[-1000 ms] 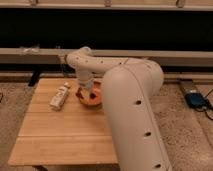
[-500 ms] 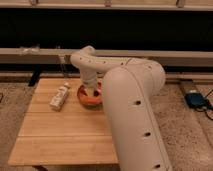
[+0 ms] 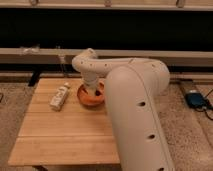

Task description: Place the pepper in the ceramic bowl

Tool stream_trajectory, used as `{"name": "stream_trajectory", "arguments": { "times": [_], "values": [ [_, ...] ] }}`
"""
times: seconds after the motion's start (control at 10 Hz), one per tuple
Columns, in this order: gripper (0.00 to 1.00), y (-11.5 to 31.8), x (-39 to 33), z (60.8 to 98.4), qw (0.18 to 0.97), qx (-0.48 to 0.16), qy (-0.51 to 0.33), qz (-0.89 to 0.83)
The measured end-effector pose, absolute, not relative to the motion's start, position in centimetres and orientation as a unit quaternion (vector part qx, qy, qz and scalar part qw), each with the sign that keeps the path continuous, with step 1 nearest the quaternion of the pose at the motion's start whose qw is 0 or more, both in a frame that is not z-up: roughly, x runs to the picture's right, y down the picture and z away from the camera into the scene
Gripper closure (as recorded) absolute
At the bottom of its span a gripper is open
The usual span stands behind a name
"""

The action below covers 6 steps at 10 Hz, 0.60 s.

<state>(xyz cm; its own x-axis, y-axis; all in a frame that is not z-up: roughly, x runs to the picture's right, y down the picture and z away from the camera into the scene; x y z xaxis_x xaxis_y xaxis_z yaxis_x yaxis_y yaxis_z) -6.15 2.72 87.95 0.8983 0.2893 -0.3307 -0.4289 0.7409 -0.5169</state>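
The orange-terracotta ceramic bowl (image 3: 88, 98) sits on the wooden table (image 3: 65, 130) near its back right. My white arm reaches over from the right and bends down, and my gripper (image 3: 92, 90) hangs directly over the bowl's inside. The wrist covers the bowl's middle. The pepper is hidden from view.
A white bottle-like object with a label (image 3: 59, 96) lies on the table just left of the bowl. A dark wall with a pale ledge (image 3: 40, 52) runs behind the table. A blue object (image 3: 196, 99) lies on the floor at the right.
The arm's wrist has shifted slightly over the bowl and sits lower into it. The bottle and the bowl have not moved.
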Motion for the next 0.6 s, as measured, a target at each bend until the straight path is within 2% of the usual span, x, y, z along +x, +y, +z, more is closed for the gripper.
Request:
{"name": "stream_trajectory", "arguments": {
  "times": [0.2, 0.6],
  "values": [
    [0.32, 3.0, -6.2, 88.6, 0.925, -0.301, 0.111, 0.203],
    [0.30, 2.8, -6.4, 89.8, 0.925, -0.299, 0.103, 0.210]
  ]
}}
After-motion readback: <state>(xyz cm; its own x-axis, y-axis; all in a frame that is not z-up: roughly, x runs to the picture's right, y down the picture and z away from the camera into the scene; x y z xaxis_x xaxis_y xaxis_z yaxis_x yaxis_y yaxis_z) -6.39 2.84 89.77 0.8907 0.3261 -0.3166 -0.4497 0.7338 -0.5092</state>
